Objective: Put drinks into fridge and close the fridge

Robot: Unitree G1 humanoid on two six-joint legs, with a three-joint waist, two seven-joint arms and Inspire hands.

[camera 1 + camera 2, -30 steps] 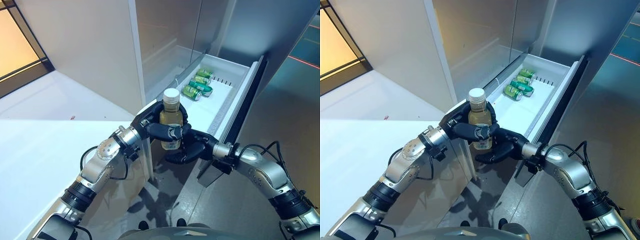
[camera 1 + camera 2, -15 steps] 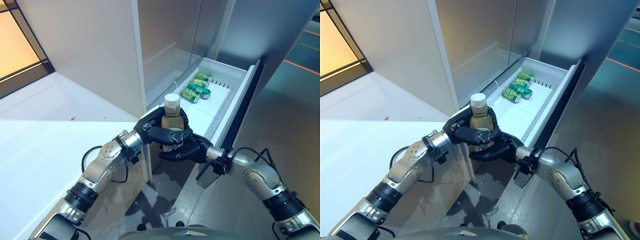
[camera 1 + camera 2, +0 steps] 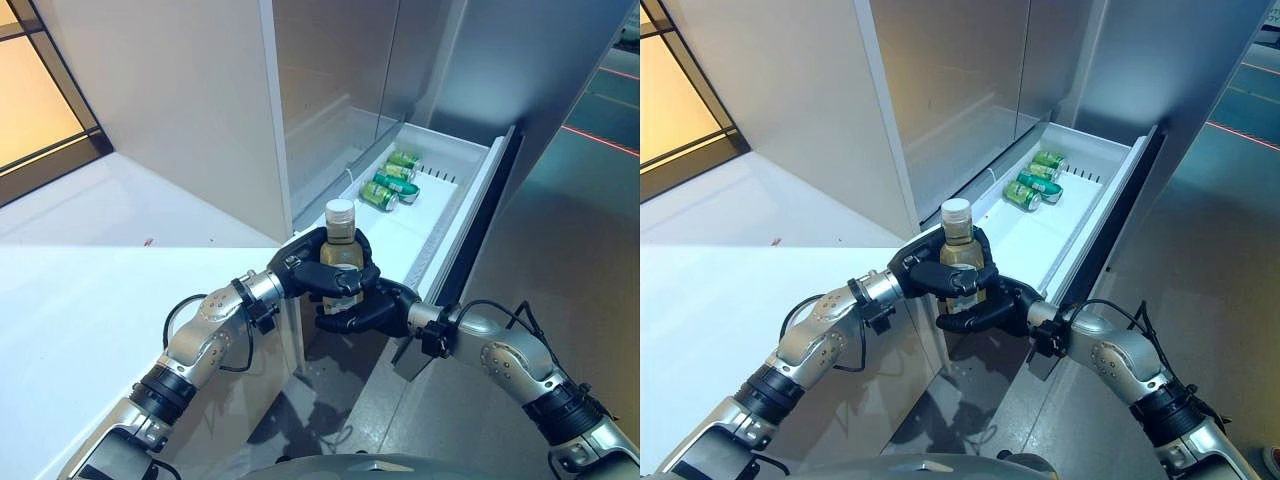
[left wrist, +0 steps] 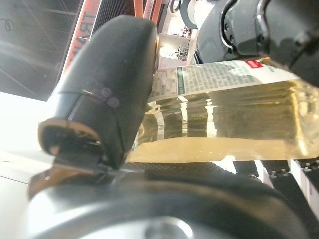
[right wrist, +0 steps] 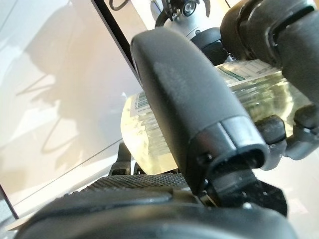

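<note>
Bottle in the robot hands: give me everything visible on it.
The bottle is clear, plastic by the look of it, with a white screw cap and yellow-amber liquid filling most of it. A printed label wraps its body. It stands upright above the near end of the open white fridge drawer, touching no surface. The left robot hand curls round its middle; the right robot hand is still open at its lower part. Both wrist views show dark fingers and thumb at the bottle.

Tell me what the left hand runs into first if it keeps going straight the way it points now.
The left hand, curled round the bottle, points toward the open fridge drawer. Straight on, it would probably first meet the right hand, which is still open at the same bottle. Depth is hard to judge.
</note>
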